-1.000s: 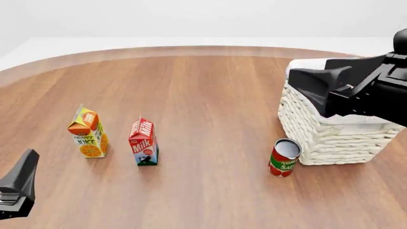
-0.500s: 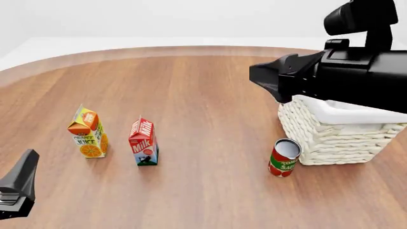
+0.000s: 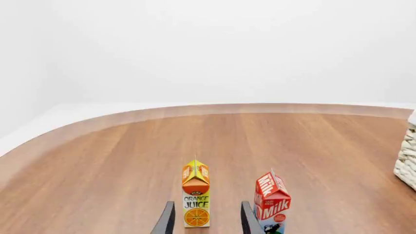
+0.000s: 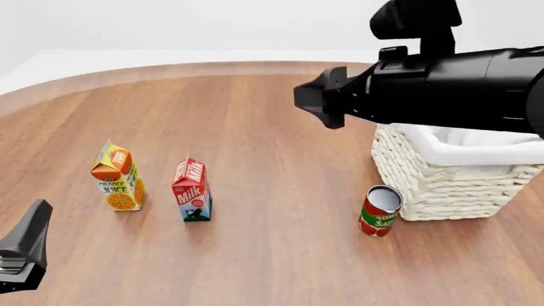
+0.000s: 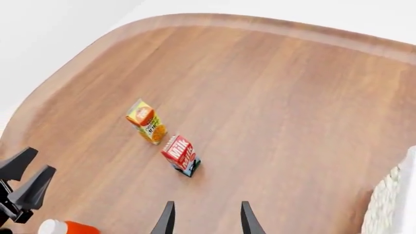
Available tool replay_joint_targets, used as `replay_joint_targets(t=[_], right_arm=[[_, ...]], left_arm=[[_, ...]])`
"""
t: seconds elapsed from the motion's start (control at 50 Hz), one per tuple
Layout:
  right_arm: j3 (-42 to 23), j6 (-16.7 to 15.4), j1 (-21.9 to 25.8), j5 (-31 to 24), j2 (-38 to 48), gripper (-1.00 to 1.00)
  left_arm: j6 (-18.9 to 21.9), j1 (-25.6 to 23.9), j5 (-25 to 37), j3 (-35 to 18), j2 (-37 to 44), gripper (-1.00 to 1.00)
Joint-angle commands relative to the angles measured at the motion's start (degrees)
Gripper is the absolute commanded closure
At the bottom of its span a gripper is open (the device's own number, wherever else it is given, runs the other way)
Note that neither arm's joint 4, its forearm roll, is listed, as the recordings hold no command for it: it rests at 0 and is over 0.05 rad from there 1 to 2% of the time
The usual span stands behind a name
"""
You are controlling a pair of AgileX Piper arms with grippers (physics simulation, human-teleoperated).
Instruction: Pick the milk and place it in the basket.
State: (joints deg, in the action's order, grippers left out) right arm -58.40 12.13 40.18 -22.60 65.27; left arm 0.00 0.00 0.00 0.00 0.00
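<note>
Movement since the earlier frames is all in my right gripper [image 4: 313,99], which is swinging up and left from over the cream-white woven wicker basket [image 4: 425,185] with its white cloth lining, fingers parted and holding nothing, toward mid-table. I am seeing the small red gable-top milk carton [image 4: 192,189] standing upright and untouched on the smooth wood-grain table [image 4: 272,127], just beside the orange-yellow juice carton [image 4: 117,176]. My left gripper [image 3: 203,220] is resting low with its fingers apart and empty, the juice carton standing beyond the gap.
</note>
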Motion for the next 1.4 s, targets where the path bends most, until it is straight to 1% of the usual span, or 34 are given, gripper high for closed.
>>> replay_joint_targets(t=[0.02, 0.14, 0.2, 0.34, 0.58, 0.84, 1.16, 1.3, 1.4], right_arm=[[-2.84, 2.45, 1.42, 0.27, 4.55, -1.00], [-4.10, 3.61, 1.26, 0.60, 6.58, -1.00], [-4.02, 4.61, 0.82, 1.09, 7.59, -1.00], [-3.85, 5.88, -0.13, 2.03, 9.60, -1.00], [-5.77, 7.05, -0.48, 2.66, 13.68, -1.00], [-8.82, 7.88, 1.09, 3.56, 18.28, -1.00], [-12.24, 8.54, 3.05, 2.46, 22.50, -1.00], [-14.33, 9.82, 4.32, 1.96, 23.90, -1.00], [-14.72, 10.27, 4.37, 2.00, 24.82, -1.00]], left_arm=[[0.00, 0.00, 0.00, 0.00, 0.00, -1.00], [0.00, 0.00, 0.00, 0.00, 0.00, -1.00], [0.00, 0.00, 0.00, 0.00, 0.00, -1.00], [0.00, 0.00, 0.00, 0.00, 0.00, -1.00], [0.00, 0.00, 0.00, 0.00, 0.00, -1.00], [0.00, 0.00, 0.00, 0.00, 0.00, -1.00], [0.00, 0.00, 0.00, 0.00, 0.00, -1.00], [0.00, 0.00, 0.00, 0.00, 0.00, -1.00], [0.00, 0.00, 0.00, 0.00, 0.00, -1.00]])
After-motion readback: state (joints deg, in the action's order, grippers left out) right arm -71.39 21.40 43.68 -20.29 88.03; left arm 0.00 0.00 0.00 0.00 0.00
